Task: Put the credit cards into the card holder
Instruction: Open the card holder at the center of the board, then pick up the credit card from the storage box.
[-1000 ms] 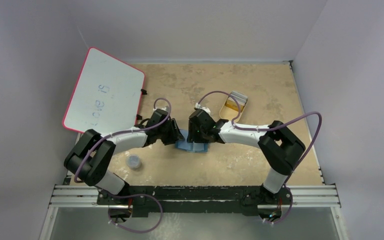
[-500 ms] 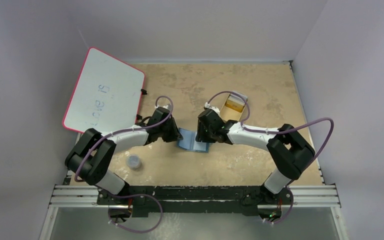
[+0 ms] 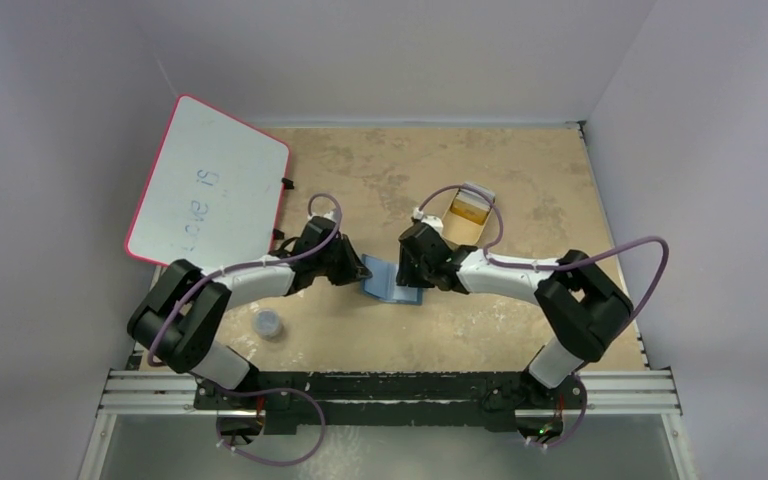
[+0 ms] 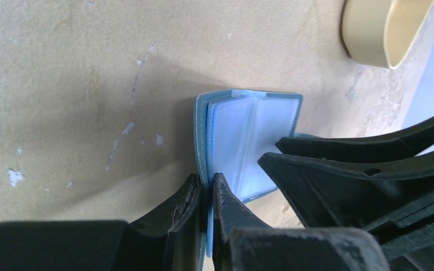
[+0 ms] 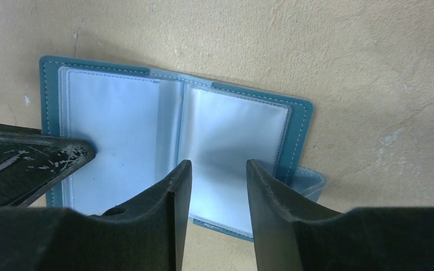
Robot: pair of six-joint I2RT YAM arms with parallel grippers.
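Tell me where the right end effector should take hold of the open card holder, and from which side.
Best pinch the free cover's outer teal edge, coming from the robot's right. The card holder lies open, pockets up, and the left end effector is shut on the opposite cover, so only this thin rim looks free. The right end effector hangs open above that half.

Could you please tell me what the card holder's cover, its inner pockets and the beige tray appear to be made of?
The card holder cover looks like teal faux leather or vinyl, with a matte finish and stitching along the edge. The inner pockets seem to be clear, glossy plastic film, judging by their sheen. The beige tray looks like smooth moulded plastic, though it could be ceramic.
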